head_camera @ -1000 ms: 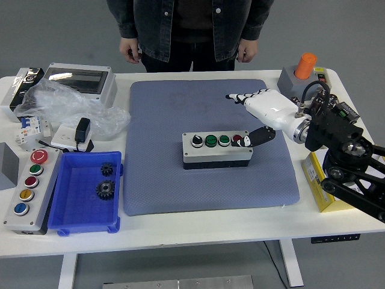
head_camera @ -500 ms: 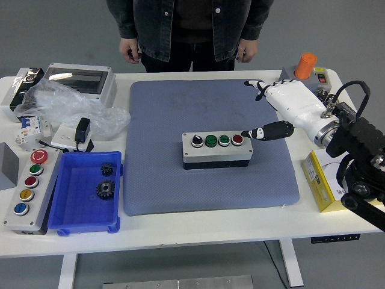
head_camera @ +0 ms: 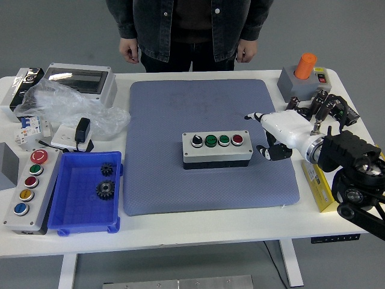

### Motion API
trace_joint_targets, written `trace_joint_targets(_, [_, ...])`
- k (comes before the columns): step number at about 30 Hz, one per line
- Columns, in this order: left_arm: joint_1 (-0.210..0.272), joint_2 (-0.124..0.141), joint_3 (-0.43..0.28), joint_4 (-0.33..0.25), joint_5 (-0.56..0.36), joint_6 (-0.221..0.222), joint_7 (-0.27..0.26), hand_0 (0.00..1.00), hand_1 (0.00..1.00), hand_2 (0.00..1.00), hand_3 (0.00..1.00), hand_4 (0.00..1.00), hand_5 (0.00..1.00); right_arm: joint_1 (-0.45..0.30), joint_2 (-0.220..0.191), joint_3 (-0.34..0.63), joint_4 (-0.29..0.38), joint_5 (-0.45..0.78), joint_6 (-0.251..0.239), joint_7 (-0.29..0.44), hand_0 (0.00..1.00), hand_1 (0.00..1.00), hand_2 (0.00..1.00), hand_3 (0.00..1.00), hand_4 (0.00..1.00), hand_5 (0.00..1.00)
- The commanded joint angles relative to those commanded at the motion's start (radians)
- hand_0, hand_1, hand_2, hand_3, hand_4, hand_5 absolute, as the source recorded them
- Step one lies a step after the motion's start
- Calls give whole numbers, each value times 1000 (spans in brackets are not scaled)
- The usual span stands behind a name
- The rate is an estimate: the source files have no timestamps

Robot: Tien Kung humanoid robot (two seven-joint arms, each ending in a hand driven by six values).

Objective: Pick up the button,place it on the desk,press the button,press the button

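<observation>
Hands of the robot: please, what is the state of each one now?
Left hand: not in view.
Right hand: beside the button box, right of it, not touching it, holding nothing; open or closed cannot be told.

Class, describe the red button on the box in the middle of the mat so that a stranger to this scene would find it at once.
Start at the blue-grey mat covering the table's centre; on it sits a grey button box with four controls in a row. The red button is the rightmost one, nearest the robot's white right hand. Its neighbours are two green buttons and a black-and-white knob.
</observation>
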Motion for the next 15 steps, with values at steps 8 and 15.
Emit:
trace_joint_targets(8, [0, -1, 0, 0, 0, 0, 0, 705, 750, 674, 677, 690, 470, 15, 5, -45, 6, 11, 6, -3, 392, 319, 225, 901, 437, 2])
trace_joint_targets(15, [-1, -1, 0, 0, 0, -1, 0, 704, 751, 675, 677, 690, 472, 24, 11, -72, -2, 14, 2, 0, 393, 318, 222, 899, 430, 2])
